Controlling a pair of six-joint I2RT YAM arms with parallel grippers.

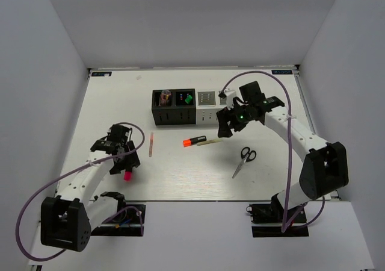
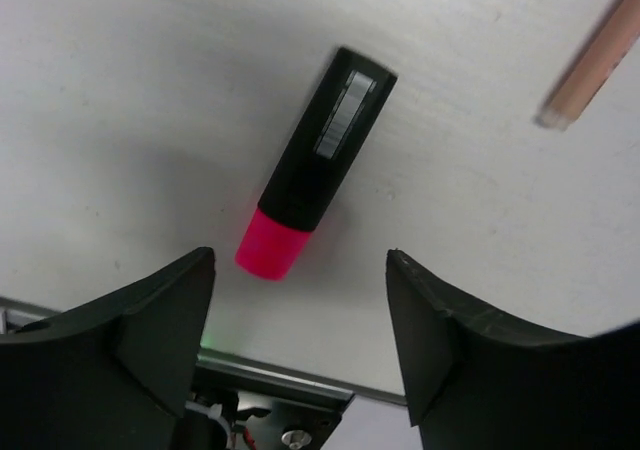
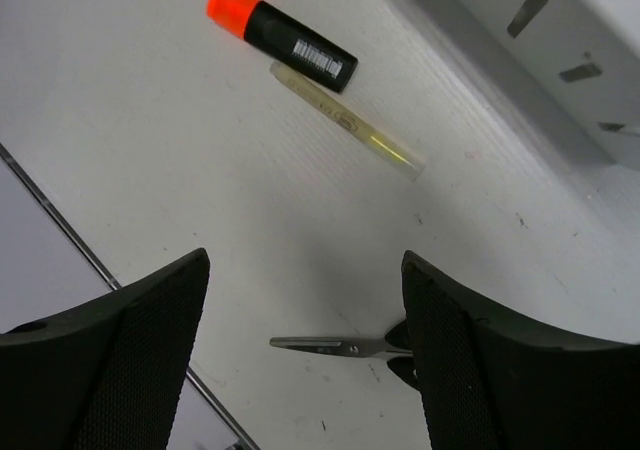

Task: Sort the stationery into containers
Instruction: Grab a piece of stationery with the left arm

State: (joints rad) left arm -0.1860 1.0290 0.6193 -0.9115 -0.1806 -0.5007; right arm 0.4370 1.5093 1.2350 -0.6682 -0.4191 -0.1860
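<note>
Pink-capped marker lies near the parted left fingers; right fingers parted too.

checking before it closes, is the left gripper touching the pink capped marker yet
Apart. In the left wrist view the pink-capped marker lies between the fingers of the open left gripper, with bare table showing on either side.
</note>
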